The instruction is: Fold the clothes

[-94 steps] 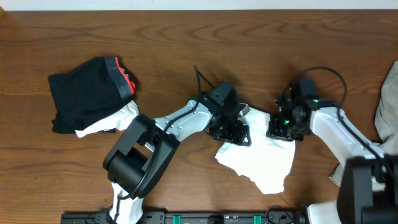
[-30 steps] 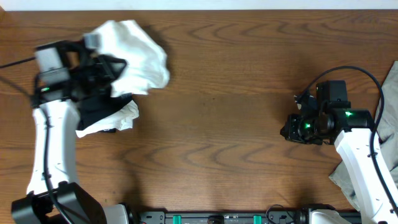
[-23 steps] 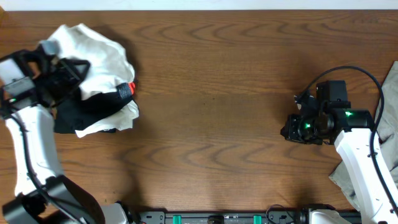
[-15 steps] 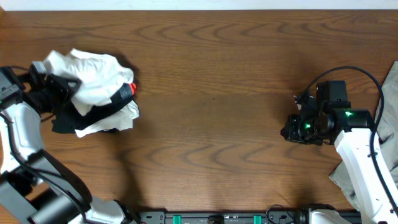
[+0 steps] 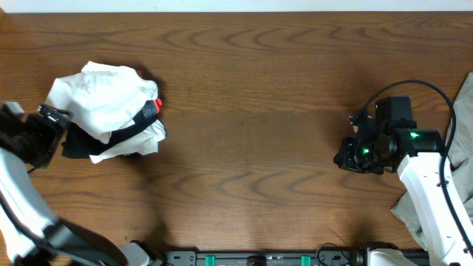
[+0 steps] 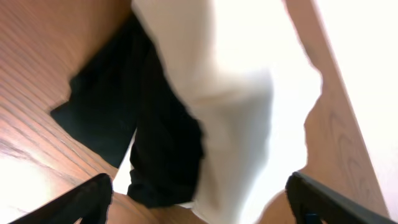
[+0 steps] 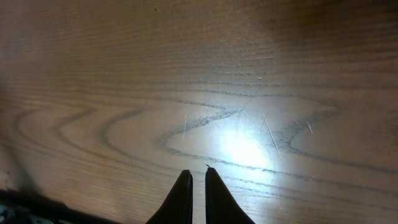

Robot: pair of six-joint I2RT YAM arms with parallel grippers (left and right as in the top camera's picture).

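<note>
Clothes heaped at the left end of the table (image 5: 259, 89). White garment (image 5: 103, 96) on top, crumpled and bunched, no neat fold lines to be seen. Under it a black garment (image 5: 122, 133), showing along the near side of the heap and at its left. Orange-red band (image 5: 153, 108) pokes out on the right side of the heap. Another white piece (image 5: 144, 140) sticks out from beneath the black cloth at the near right; cannot tell whether it belongs to the top garment.

Left claw (image 6: 199, 180) at the far-left edge of the table, just beside the heap and facing it. Jaws spread wide, nothing between them. Fingertips (image 6: 93, 190) sit at the two lower corners of the wrist view, with black and white cloth filling the space ahead. Whether the tips touch the cloth: cannot tell.

Right claw (image 7: 198, 174) well apart from the heap, over bare wood on the right side of the table. Jaws drawn narrow, only a thin slit between the two dark tips, holding nothing. Wrist view gives wood grain and a bright glare spot ahead of the tips. Black cable (image 5: 414, 85) loops over the arm on the far side.

Pale garment (image 5: 462, 111) at the right edge of the table, cut off by the frame, the right arm crossing in front of its near part.
</note>
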